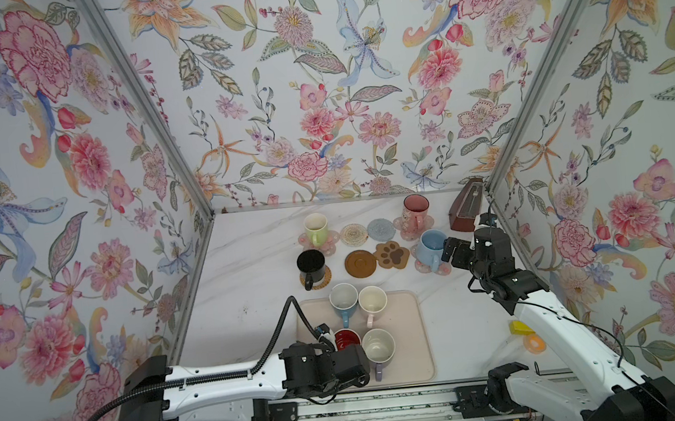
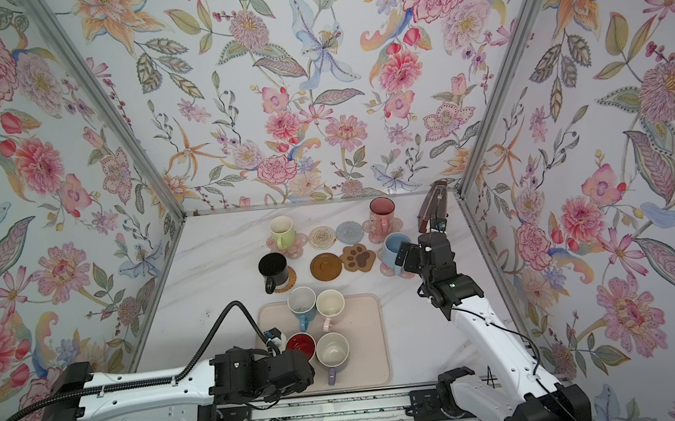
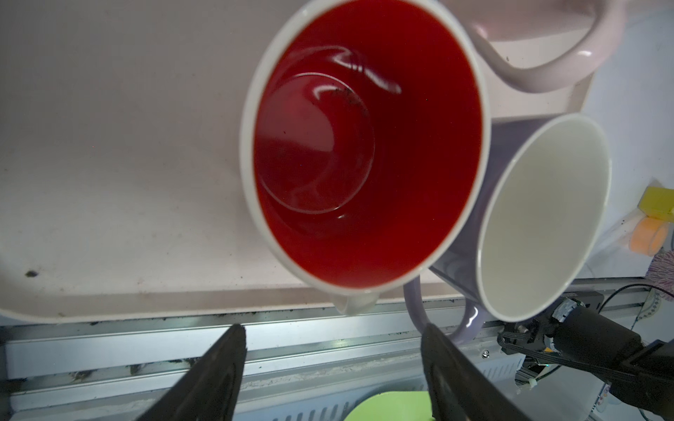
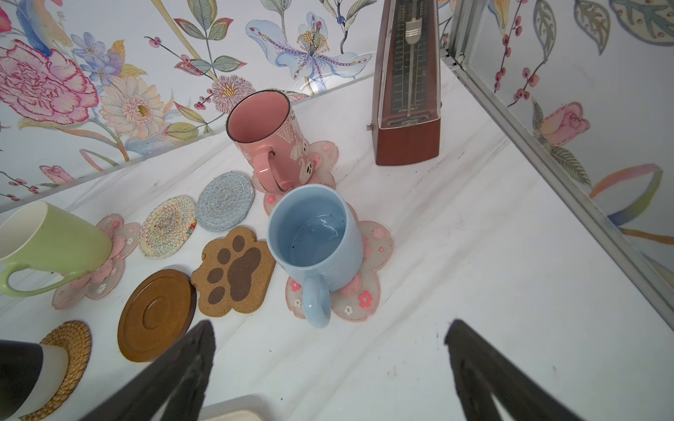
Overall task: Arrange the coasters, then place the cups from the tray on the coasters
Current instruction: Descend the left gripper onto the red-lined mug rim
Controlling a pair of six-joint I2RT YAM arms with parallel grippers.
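While left tool [image 3: 333, 330] (agape) hovers, red-inside mug [image 3: 364, 145] stands untouched.

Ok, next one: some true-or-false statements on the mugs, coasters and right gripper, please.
1. The red-inside white mug stands on the large beige rounded-corner tray. True.
2. The black mug sits on the brown paw-shaped cork coaster. False: it sits on the tan rattan round coaster; the paw coaster is bare.
3. The right gripper is open and holds nothing. True.
4. The light blue mug lies on its side. False: it stands upright on a translucent pink flower coaster.
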